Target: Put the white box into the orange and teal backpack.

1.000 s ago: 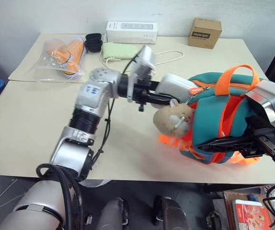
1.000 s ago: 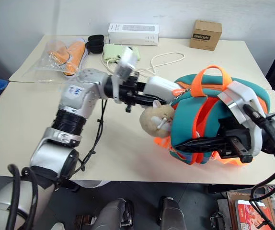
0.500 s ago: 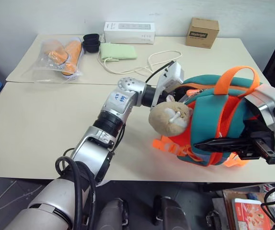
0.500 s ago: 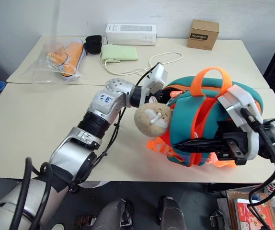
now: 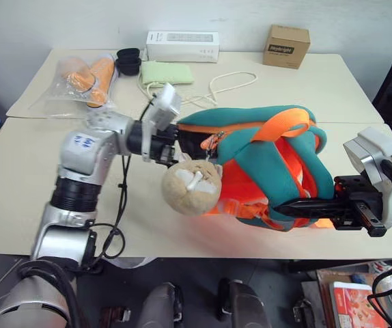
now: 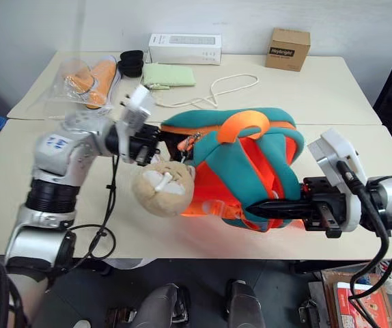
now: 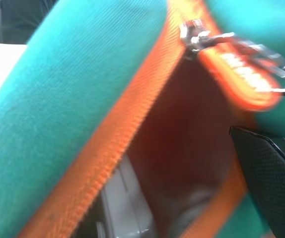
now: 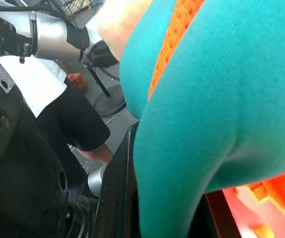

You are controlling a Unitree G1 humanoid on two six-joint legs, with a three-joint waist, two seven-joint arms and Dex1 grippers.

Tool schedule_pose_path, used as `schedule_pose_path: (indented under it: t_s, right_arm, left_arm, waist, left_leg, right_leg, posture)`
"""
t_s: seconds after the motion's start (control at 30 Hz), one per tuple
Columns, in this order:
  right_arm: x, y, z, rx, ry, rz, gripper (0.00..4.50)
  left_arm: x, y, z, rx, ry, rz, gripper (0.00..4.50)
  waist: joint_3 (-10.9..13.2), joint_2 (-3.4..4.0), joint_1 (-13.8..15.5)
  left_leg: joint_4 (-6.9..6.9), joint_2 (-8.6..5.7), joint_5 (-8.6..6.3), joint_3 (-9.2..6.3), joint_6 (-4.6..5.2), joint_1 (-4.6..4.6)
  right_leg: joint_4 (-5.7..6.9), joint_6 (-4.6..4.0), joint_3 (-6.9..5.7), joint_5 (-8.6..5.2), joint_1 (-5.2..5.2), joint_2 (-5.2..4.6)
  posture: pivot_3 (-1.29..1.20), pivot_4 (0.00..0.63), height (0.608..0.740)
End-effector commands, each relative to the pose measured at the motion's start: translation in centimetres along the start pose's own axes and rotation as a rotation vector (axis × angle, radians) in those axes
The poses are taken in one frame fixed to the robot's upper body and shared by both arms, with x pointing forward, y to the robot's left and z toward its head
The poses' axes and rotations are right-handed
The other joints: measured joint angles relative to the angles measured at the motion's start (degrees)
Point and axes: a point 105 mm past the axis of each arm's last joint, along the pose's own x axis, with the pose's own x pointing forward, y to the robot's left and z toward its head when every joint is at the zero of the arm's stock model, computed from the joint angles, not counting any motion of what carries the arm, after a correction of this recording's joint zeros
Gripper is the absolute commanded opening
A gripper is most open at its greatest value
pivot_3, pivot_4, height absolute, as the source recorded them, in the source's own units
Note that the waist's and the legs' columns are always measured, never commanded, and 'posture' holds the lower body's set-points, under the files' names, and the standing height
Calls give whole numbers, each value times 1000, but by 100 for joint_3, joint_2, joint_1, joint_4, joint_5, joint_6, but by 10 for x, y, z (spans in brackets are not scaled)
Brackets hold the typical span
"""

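The orange and teal backpack lies stretched on its side across the table, its zip mouth facing left. A tan plush toy hangs at its front. My left gripper sits at that mouth, open, with nothing in it. In the left wrist view one black finger stands far to one side. Deep inside the orange-lined opening there is a pale flat surface, the white box. My right gripper is shut on the backpack's lower right edge, and teal fabric lies between its fingers.
Along the table's back edge stand a long white carton, a brown cardboard box, a pale green pouch, black cups and a plastic bag of orange items. A white cord loops behind the backpack.
My left arm reached into the backpack with the white box, then drew back left with open jaws, without the box. The backpack tipped over and stretched leftward; the plush toy shifted left.
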Motion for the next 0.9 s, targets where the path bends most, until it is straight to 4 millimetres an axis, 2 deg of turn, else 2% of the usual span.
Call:
schedule_pose_path:
  t_s: [0.03, 0.13, 0.3, 0.4, 0.5, 0.6, 0.83, 0.9]
  right_arm:
    - [-2, -2, 7, -50, -34, -25, 0]
    - [2, -10, 10, -72, -56, -53, 0]
    - [13, -32, 18, -137, -101, -154, 0]
    - [17, -41, 21, -160, -115, -206, 0]
    - [18, -51, 22, -153, -125, -246, 0]
    - [19, -52, 19, -145, -124, -242, 0]
    - [23, -57, 15, -134, -117, -244, 0]
    - [23, -59, 15, -134, -112, -250, 0]
  left_arm:
    - [-14, 5, 26, 61, -74, 74, 4467]
    - [0, 7, 24, 33, -107, 58, 4467]
    - [41, 31, -2, 18, -89, 126, 4467]
    - [49, 36, -4, 45, -75, 150, 4467]
    - [47, 29, 1, 43, -79, 142, 4467]
    - [40, 23, -2, 44, -68, 151, 3809]
    - [28, 4, 0, 2, -74, 134, 1773]
    - [23, 1, 3, 4, -79, 142, 1773]
  waist:
    - [0, 0, 13]
    - [0, 0, 33]
    - [-1, -2, 122]
    - [-1, -2, 120]
    - [-1, -2, 98]
    - [-1, -1, 95]
    - [-1, -1, 78]
    - [-1, -1, 78]
  left_leg:
    - [0, 0, 1, 0, 1, 0]
    - [0, -1, 1, 2, 2, 0]
    - [1, -10, 5, 5, 7, 4]
    - [2, -14, 5, 4, 11, 0]
    - [1, -13, 4, 6, 12, -4]
    - [-2, -11, 4, 6, 12, -4]
    - [-2, -8, 5, 9, 11, -1]
    - [-2, -9, 5, 8, 11, -1]
  right_leg:
    - [0, 1, 0, 0, 0, 0]
    - [3, 2, 2, 1, 0, 2]
    - [4, 6, -1, 3, 2, 1]
    - [2, 10, -2, 6, 1, -2]
    - [8, 14, -5, 8, 0, -1]
    - [12, 14, -6, 8, -2, 2]
    - [15, 14, -6, 8, -1, 4]
    - [16, 14, -3, 8, -1, 4]
  posture:
    - [0, 150, 740]
    - [0, 150, 740]
    - [0, 150, 740]
    - [0, 150, 740]
    - [0, 150, 740]
    - [0, 150, 740]
    - [0, 150, 740]
    - [0, 150, 740]
